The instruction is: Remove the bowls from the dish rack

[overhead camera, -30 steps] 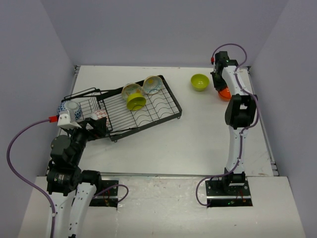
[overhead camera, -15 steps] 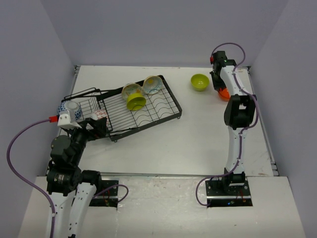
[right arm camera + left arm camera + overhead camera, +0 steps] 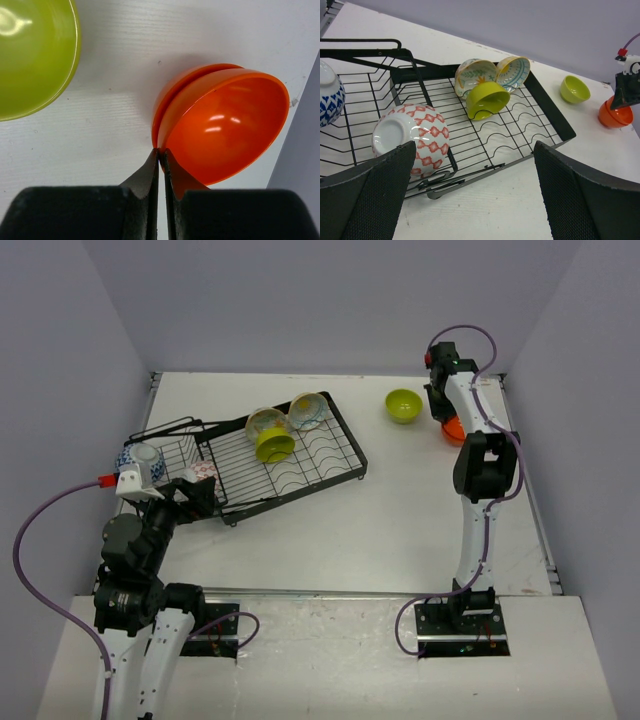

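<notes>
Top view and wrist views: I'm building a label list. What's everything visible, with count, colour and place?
table: one, white, under everything
dish rack: one, black wire, table's left half
cream bowls: two, teal rims, rack's far side
rack lime bowl: one, lime green, beside them on its side
red-patterned bowl: one, red and white, rack's near left
blue-patterned bowl: one, blue and white, rack's left end
table lime bowl: one, lime green, right of rack
orange bowls: two, orange, nested, far right
left hand: open, black, by red-patterned bowl
right hand: shut, black, at orange rim

Overhead sees whole table (image 3: 400, 510); left wrist overlooks dish rack (image 3: 552, 107); right wrist close above orange bowls (image 3: 225, 125).
</notes>
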